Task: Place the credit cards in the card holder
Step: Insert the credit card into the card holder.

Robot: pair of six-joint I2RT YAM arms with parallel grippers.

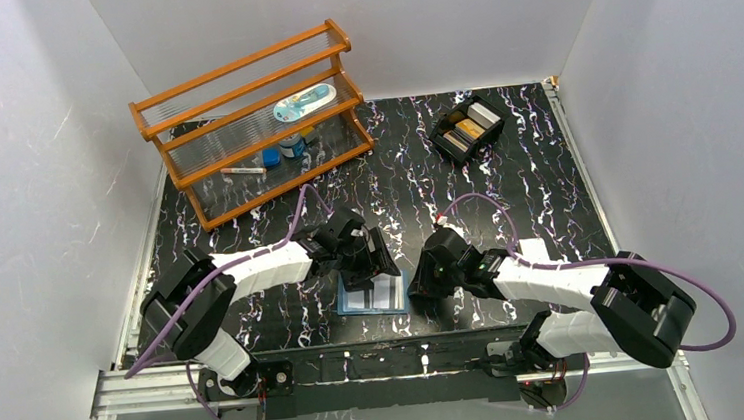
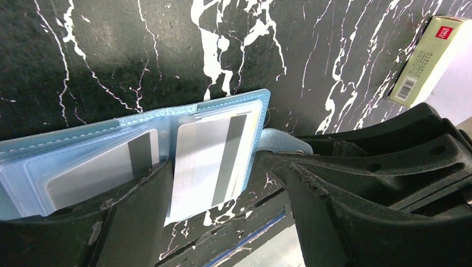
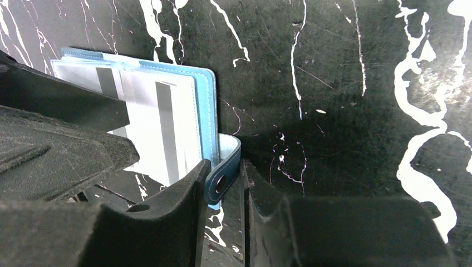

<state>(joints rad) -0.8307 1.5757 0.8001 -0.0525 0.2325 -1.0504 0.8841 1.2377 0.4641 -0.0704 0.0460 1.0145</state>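
Two arms reach in from the near edge of the worktop (image 1: 507,189) in the top view. The card holder (image 1: 375,295) lies open and flat by the near edge, about mid-width, pale inside facing up. The left tool (image 1: 367,256) sits over its far edge. The right tool (image 1: 422,281) is right at its right side. A black tray (image 1: 443,142) toward the far right corner, well apart from the holder, has more cards (image 1: 470,127) in it, one of them orange-gold. A wooden shelf (image 1: 251,119) stands at the far left corner with small items on it.

Left wrist: the card holder (image 2: 72,136) is open with its blue border showing. There are two clear pockets, each with a pale card with a grey stripe, one on the left (image 2: 106,167) and one on the right (image 2: 211,158). The left tool (image 2: 214,167) is open, jaws wide apart, straddling the right-hand card. One of its fingers (image 2: 139,217) is at the card's left edge. The other is just beside the snap tab (image 2: 281,142).

Right wrist: the right tool (image 3: 225,169) is part open, with the snap tab (image 3: 225,167) between its fingers at the holder's right edge. The card holder (image 3: 206,100) lies flat beside it, striped cards showing. The left part of the holder is hidden by a black piece.
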